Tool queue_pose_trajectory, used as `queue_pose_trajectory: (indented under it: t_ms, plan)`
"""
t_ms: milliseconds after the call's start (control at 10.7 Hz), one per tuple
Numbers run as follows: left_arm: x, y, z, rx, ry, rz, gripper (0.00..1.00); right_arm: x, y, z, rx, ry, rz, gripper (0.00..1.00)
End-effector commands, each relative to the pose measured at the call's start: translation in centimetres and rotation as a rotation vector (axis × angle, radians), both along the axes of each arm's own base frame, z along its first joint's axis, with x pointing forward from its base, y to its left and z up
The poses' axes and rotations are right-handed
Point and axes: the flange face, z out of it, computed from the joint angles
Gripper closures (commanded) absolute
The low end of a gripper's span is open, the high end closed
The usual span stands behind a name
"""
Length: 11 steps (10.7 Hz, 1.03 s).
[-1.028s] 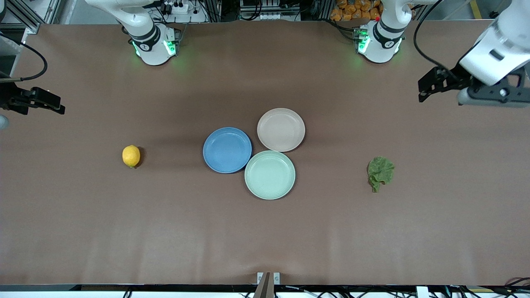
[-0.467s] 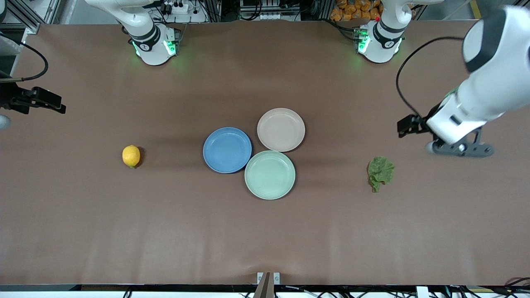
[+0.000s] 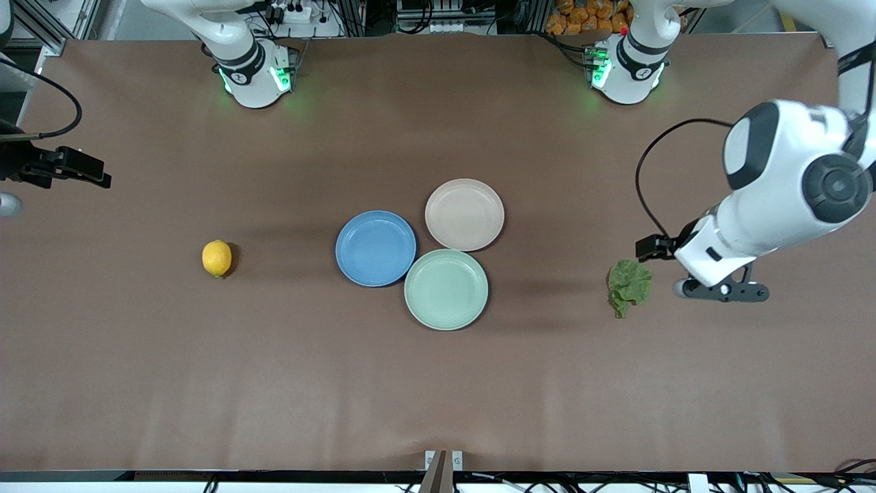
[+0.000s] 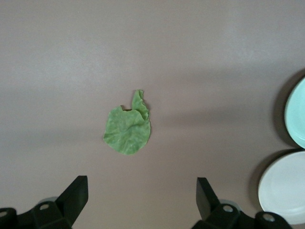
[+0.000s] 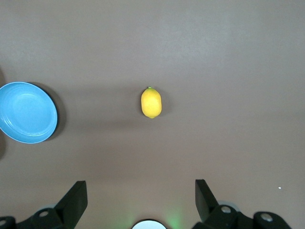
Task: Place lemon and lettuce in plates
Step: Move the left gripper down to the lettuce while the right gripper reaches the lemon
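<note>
The counter (image 3: 438,383) is one wide sheet of matte brown, smooth apart from faint creases near the front camera's edge. Three round, shallow, rimmed plates sit clustered at its middle, edges nearly touching: a glossy blue plate (image 3: 376,248), a pale beige-pink plate (image 3: 465,214) farther from the front camera, and a mint-green plate (image 3: 446,289) nearest to it. All three are bare.

The lettuce (image 3: 629,285) lies flat on the counter toward the left arm's end, well apart from the plates — a wrinkly, ruffled dull-green leaf with a short narrow stem end. The left hand (image 4: 142,202) hangs over the counter just beside the leaf, its dark fingers (image 4: 76,193) spread wide with nothing between them.

The lemon (image 3: 217,258) rests toward the right arm's end — a small oval with dimpled yellow skin, apart from the blue plate with only bare brown surface between them. The right hand (image 5: 141,200) waits up at that end of the counter, fingers (image 5: 76,195) apart and empty.
</note>
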Motion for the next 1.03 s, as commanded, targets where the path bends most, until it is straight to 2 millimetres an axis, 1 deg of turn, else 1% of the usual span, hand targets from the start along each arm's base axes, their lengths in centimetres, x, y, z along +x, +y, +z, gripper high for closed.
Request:
queue_pose_trajectory:
  t_ms: [0, 93, 187, 374, 561, 654, 935]
  plan:
    - [1.0, 0.4, -4.0, 0.033, -0.001, -0.032, 0.00, 1.1, -0.1, -2.2, -0.006, 0.015, -0.001, 0.00]
    - [1.4, 0.7, -5.5, 0.034, 0.006, -0.024, 0.00, 1.7, -0.1, -3.6, -0.005, 0.026, -0.001, 0.00]
    - [1.5, 0.7, -6.3, 0.034, 0.008, -0.021, 0.00, 2.2, -0.1, -4.8, -0.002, 0.044, -0.001, 0.00]
    - [2.4, 1.8, -8.7, 0.029, -0.002, 0.001, 0.00, 2.9, -0.1, -7.3, -0.003, 0.072, 0.000, 0.00]
    - [2.6, 4.0, -10.7, 0.021, -0.017, 0.036, 0.00, 2.9, -0.4, -11.2, 0.002, 0.047, 0.027, 0.00]
    - [2.4, 4.1, -12.3, 0.018, -0.026, 0.039, 0.00, 2.9, -0.5, -12.7, 0.001, 0.036, 0.029, 0.00]
    - [1.8, 4.1, -16.2, 0.006, -0.041, 0.048, 0.00, 2.7, -0.6, -16.4, -0.002, 0.013, 0.030, 0.00]
